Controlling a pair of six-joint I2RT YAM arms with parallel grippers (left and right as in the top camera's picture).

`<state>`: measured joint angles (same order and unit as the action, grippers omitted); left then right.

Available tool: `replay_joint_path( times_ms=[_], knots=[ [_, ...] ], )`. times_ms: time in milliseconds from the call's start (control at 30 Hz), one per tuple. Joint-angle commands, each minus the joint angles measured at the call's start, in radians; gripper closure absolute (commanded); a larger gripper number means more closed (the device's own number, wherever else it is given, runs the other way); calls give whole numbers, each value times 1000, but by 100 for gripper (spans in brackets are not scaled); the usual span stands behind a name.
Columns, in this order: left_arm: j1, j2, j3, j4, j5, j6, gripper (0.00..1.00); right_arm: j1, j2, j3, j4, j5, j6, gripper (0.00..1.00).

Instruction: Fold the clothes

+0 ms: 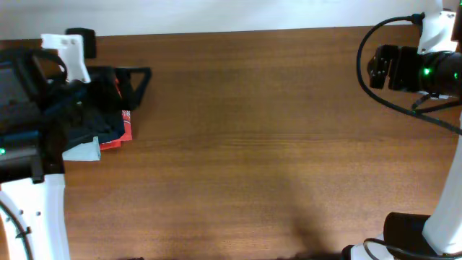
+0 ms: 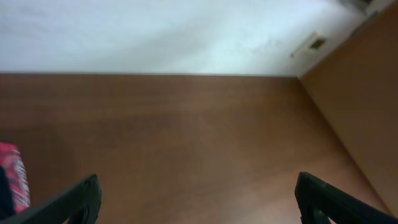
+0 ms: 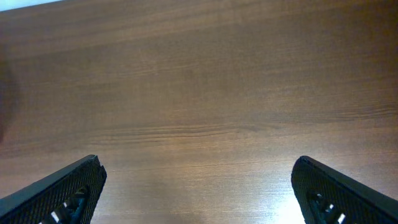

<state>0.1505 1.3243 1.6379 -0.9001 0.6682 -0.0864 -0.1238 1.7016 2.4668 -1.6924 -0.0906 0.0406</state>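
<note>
I cannot pick out the black T-shirt; it is hidden under my left arm or out of view. My left gripper (image 1: 139, 87) is open and empty at the table's far left, beside a pile of garments. In the left wrist view its fingers (image 2: 198, 199) are spread wide over bare wood. My right gripper (image 1: 370, 66) is at the far right back, well away from the pile. In the right wrist view its fingers (image 3: 199, 186) are open over bare table.
The pile at the far left holds a navy garment (image 1: 108, 128), a red-orange garment (image 1: 124, 130) and a light grey garment (image 1: 83, 151). The red-orange one shows at the left edge of the left wrist view (image 2: 12, 177). The wooden table (image 1: 260, 144) ends at a white wall behind.
</note>
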Motion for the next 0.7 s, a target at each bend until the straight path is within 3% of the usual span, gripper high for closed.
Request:
replay_joint_path(
  times_ms=[0,367,667],
  knots=[
    [-60,37,12,-12,-40,21,1,-1,18,3,-6,17,-10,1],
    [-103,176,12,1,-37,21,1,-1,14,3,-6,17,-10,1],
    [-103,204,12,1,-40,21,1,-1,-129,-15,-6,17,-10,1]
  ],
)
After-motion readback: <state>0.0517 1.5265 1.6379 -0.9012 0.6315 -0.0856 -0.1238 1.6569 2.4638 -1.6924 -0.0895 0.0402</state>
